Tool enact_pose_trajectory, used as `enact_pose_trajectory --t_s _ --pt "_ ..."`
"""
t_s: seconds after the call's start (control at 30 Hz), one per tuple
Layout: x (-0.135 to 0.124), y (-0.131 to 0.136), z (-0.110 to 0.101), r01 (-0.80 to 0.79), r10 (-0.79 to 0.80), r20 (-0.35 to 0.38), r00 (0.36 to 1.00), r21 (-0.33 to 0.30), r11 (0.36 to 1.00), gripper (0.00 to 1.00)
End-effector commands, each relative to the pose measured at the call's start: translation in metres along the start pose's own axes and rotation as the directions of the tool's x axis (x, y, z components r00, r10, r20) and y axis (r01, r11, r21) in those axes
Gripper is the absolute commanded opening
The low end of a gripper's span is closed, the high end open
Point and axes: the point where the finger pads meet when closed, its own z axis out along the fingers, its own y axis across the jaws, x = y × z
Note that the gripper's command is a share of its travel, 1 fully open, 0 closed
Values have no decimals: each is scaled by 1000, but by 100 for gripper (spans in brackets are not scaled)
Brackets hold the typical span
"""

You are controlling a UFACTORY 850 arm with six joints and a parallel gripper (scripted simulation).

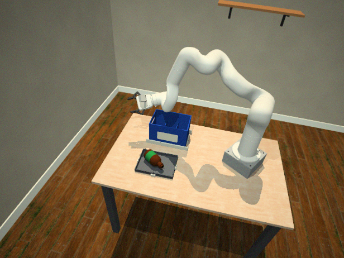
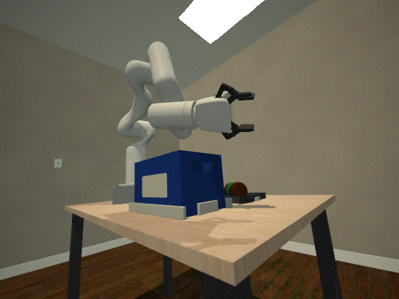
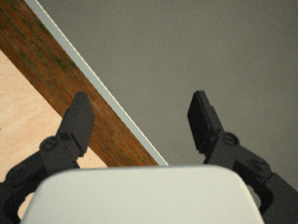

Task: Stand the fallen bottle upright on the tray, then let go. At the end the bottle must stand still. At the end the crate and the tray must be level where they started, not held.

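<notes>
My claw (image 1: 134, 104) (image 2: 254, 111) (image 3: 141, 103)'s wide open and empty up above the crate (image 1: 168, 137) (image 2: 159, 181), bottle (image 1: 153, 158) (image 2: 237, 189) lying on the tray (image 1: 169, 170) (image 2: 249, 197) next to it, so honestly if I swing down too low I could clip the crate's rim and knock it off level.

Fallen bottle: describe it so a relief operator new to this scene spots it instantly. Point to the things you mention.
On the wooden table (image 1: 212, 192) (image 2: 259, 223), find the tall blue crate (image 1: 170, 134) (image 2: 201, 184); beside it is a low, dark tray (image 1: 165, 175) (image 2: 249, 198). The bottle (image 1: 153, 158) (image 2: 239, 189) lies on its side in that tray. Unlike the boxy crate and flat tray, it is rounded and brown, with a green band.
</notes>
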Motion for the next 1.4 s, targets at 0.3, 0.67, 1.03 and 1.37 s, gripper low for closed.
enact_pose_trajectory --t_s 0.3,0.67,1.03,1.37 --pt "94 -122 7 2 50 -109 993 433 902 100" --pt "143 -206 -19 66 30 -124 992 697 714 100" --pt "169 -266 -57 140 -55 -130 990 859 492 100" --pt "180 -311 -103 226 -228 -174 958 948 223 100"
